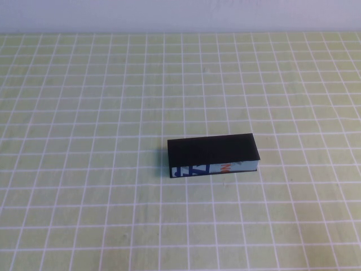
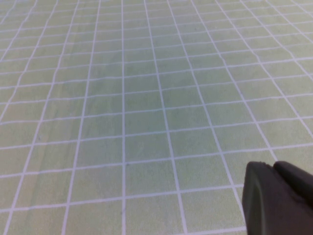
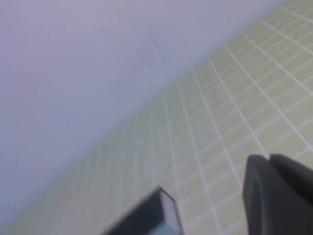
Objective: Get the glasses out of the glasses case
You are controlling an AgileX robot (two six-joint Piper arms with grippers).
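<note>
The glasses case (image 1: 213, 148), a black box with a white side panel printed in blue and orange, lies closed on the table a little right of the middle. The glasses are hidden. Neither arm shows in the high view. My left gripper (image 2: 274, 169) is shut and empty above bare checked cloth, with the case out of its view. My right gripper (image 3: 269, 159) is shut and empty. A corner of the case (image 3: 146, 218) shows in the right wrist view, apart from the fingers.
The table is covered by a yellow-green cloth with a white grid (image 1: 84, 169). A pale wall (image 1: 180, 14) runs along the far edge and also shows in the right wrist view (image 3: 73, 73).
</note>
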